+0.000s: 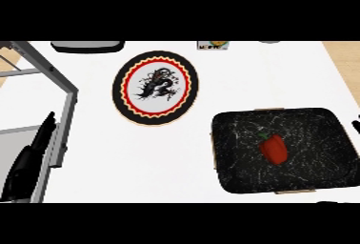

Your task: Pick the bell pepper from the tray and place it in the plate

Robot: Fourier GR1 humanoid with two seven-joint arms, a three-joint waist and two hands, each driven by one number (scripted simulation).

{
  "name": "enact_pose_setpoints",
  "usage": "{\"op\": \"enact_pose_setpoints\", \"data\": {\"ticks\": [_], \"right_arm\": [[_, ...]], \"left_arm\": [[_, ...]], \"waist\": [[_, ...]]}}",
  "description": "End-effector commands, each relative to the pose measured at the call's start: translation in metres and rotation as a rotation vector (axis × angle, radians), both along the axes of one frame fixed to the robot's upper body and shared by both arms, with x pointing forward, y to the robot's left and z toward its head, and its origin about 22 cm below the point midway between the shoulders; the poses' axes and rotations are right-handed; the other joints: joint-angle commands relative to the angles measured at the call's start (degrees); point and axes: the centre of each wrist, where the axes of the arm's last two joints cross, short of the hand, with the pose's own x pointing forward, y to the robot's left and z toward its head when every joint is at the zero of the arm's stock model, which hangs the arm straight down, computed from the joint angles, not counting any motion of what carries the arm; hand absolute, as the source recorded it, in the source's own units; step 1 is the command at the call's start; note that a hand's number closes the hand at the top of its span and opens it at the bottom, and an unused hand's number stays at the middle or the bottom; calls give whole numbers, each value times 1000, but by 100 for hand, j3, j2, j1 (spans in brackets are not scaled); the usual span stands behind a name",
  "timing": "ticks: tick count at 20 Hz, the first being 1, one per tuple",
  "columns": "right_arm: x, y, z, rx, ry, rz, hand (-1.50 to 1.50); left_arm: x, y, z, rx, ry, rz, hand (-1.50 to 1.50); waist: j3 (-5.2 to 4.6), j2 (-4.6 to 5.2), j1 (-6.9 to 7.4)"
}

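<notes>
With the left hand point(28, 162) resting open and the right one probably just showing at the edge, reaching should be coming straight down over the pepper point(274, 147) lying well left of the right hand on the tray point(232, 176).

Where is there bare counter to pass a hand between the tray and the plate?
Bare white counter runs below the plate and left of the tray, with a narrower strip between them. The tray holds only the bell pepper near its middle. The left hand rests at the left edge, beside the frame.
</notes>
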Motion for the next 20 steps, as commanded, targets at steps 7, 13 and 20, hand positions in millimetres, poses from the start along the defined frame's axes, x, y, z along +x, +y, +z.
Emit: {"op": "enact_pose_setpoints", "data": {"ticks": [7, 13, 20], "right_arm": [[39, -6, 30, -286, 301, 59, -150], [69, 1, 37, -351, 430, 142, -150], [99, -9, 1, -525, 540, 251, -150]], "left_arm": [[13, 1, 9, -18, -1, -15, 0], [-3, 2, 6, -7, -1, -17, 0], [15, -14, -1, -12, 12, -16, 0]], "waist": [[5, 24, 64], [7, 10, 84], [10, 27, 65]]}}
